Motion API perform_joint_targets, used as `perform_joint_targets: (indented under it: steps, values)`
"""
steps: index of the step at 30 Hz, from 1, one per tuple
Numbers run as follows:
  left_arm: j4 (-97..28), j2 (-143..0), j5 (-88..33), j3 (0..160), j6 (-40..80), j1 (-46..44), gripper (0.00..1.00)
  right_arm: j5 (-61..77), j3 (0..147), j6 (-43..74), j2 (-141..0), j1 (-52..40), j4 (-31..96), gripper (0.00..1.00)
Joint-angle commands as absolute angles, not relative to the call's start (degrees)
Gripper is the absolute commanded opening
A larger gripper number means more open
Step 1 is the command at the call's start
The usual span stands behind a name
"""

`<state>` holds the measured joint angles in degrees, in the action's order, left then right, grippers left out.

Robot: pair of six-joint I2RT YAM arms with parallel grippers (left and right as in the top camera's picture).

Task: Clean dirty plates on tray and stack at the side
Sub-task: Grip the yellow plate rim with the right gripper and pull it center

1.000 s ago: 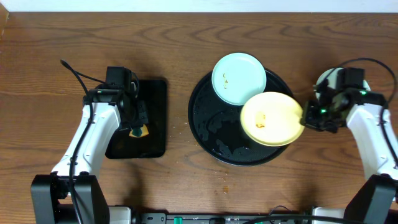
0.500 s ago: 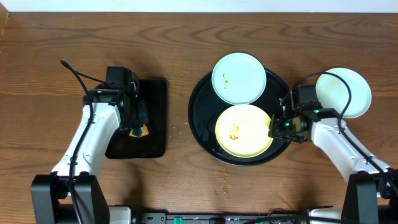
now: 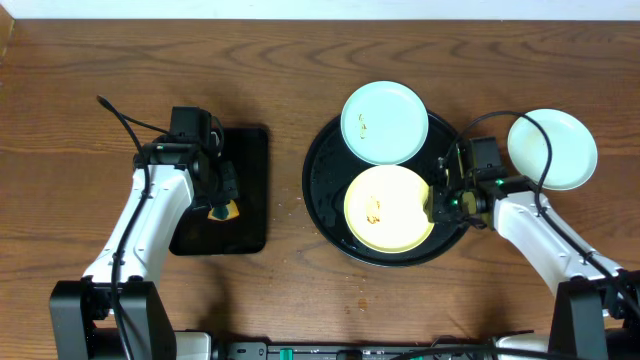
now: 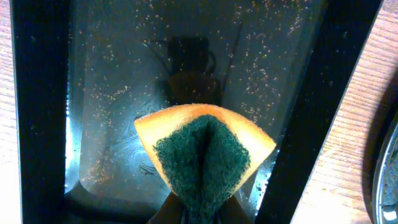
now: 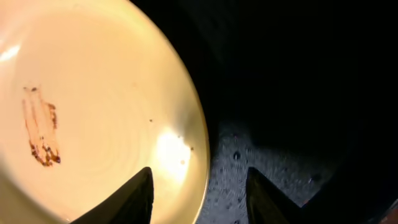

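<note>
Straddling the yellow plate [image 5: 93,112] rim, right gripper [image 5: 199,171] gapes.

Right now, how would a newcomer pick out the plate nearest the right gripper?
Find the big round black tray mid-table. The front plate on it lies beside the right gripper. It alone is pale yellow with a brown smear; the rear plate is blue-white.

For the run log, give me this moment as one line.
left hand: holding sponge over rectangular tray | right hand: open astride rim of yellow plate in round tray
</note>
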<state>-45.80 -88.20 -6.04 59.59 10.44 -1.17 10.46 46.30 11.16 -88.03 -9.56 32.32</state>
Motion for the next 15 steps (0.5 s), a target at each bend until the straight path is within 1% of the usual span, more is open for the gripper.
perform_joint_targets:
  steps: [1,8,10,15]
  values:
    - [-45.7,-88.4,-6.4,59.3,9.6,-1.0,0.08,9.9,48.9,3.0,-87.7,-8.3,31.2,0.47]
    - [-45.5,-88.4,-6.4,59.3,9.6,-1.0,0.08,10.0,48.7,2.7,-91.1,-7.9,27.0,0.45]
    - [-45.3,-88.4,-6.4,59.3,9.6,-1.0,0.08,10.1,48.7,2.7,-93.3,-8.1,25.3,0.43]
    - [-44.7,-88.4,-6.4,59.3,8.3,-1.0,0.08,10.2,48.7,2.7,-97.3,-8.2,22.9,0.28]
